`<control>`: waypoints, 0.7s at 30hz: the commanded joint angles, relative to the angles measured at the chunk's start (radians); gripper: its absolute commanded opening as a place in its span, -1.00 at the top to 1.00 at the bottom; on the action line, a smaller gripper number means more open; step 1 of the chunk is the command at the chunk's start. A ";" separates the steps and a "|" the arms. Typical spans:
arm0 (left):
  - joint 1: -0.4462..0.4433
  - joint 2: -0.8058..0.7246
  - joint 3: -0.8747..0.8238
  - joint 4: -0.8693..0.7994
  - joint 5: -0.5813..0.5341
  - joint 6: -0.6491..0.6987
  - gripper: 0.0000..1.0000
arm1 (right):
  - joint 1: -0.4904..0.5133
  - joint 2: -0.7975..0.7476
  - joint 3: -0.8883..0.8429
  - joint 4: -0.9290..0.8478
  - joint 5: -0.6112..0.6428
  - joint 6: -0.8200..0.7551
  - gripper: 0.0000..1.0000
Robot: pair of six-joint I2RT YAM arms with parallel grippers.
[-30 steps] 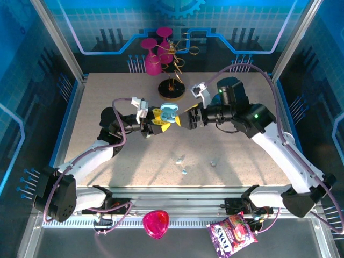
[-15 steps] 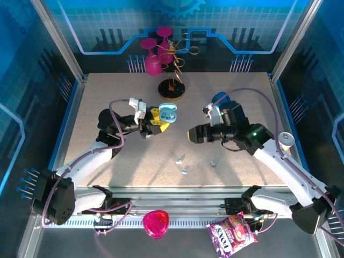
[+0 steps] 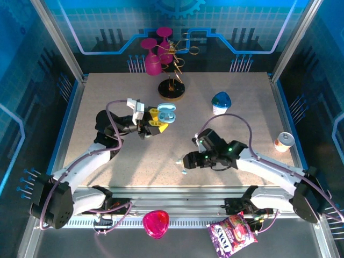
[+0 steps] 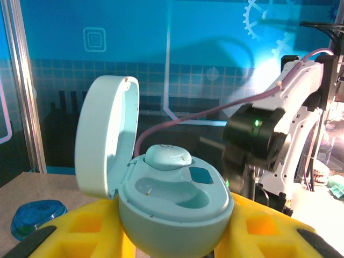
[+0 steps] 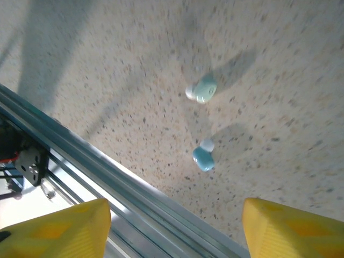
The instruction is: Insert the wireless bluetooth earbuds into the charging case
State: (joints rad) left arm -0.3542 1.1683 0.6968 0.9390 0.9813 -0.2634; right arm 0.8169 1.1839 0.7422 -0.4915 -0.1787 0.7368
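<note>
Pale-blue case (image 4: 172, 215), one seated earbud (image 4: 167, 157), pinched in left jaws; right jaws spread above two loose earbuds (image 5: 201, 90) (image 5: 204, 157).

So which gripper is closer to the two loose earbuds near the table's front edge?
Right. The right gripper hovers just above the earbuds, fingers open; the left gripper is farther back, clamped on the open charging case.

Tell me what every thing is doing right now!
charging case: lid open, one bud seated, other slot empty.
left fingers: shut on the charging case.
loose earbuds: two lying on the table.
right fingers: open, above the loose earbuds.
</note>
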 commanded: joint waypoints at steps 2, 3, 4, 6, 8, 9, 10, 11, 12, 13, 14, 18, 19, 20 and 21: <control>0.003 -0.027 -0.007 -0.005 -0.003 -0.010 0.48 | 0.081 0.078 -0.025 0.135 0.016 0.128 -0.31; 0.003 -0.030 -0.005 -0.006 -0.001 -0.013 0.48 | 0.099 0.105 -0.023 0.151 0.016 0.142 -0.31; 0.003 -0.030 -0.004 -0.008 0.000 -0.014 0.48 | 0.115 0.126 -0.021 0.164 0.015 0.152 -0.30; 0.003 -0.032 0.001 -0.019 0.001 -0.013 0.48 | 0.139 0.167 -0.016 0.183 0.013 0.170 -0.30; 0.003 -0.037 0.004 -0.033 0.005 -0.008 0.48 | 0.155 0.202 -0.008 0.191 0.008 0.188 -0.27; 0.003 -0.040 0.004 -0.040 0.005 -0.006 0.48 | 0.163 0.214 -0.005 0.191 0.006 0.192 -0.25; 0.003 -0.043 0.006 -0.045 0.006 -0.004 0.48 | 0.169 0.223 -0.004 0.191 0.005 0.198 -0.24; 0.003 -0.046 0.004 -0.049 0.007 -0.001 0.48 | 0.174 0.230 -0.004 0.192 0.002 0.202 -0.23; 0.003 -0.047 0.004 -0.055 0.007 0.001 0.48 | 0.176 0.238 -0.007 0.195 -0.004 0.208 -0.23; 0.003 -0.050 0.004 -0.058 0.007 0.004 0.48 | 0.177 0.248 -0.010 0.198 -0.012 0.213 -0.23; 0.003 -0.049 0.006 -0.059 0.007 0.004 0.48 | 0.176 0.257 -0.011 0.199 -0.014 0.216 -0.23; 0.003 -0.051 0.007 -0.061 0.007 0.006 0.48 | 0.176 0.291 -0.013 0.208 -0.015 0.224 -0.23; 0.003 -0.052 0.007 -0.062 0.007 0.006 0.48 | 0.174 0.300 -0.014 0.208 -0.016 0.225 -0.22; 0.003 -0.054 0.006 -0.066 0.007 0.006 0.48 | 0.173 0.308 -0.012 0.209 -0.017 0.225 -0.22; 0.003 -0.055 0.008 -0.073 0.008 0.010 0.48 | 0.171 0.315 -0.012 0.210 -0.016 0.225 -0.22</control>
State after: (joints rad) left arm -0.3542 1.1378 0.6968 0.8700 0.9817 -0.2626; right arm 0.9817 1.4780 0.7280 -0.2939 -0.1909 0.9432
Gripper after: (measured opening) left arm 0.356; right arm 0.611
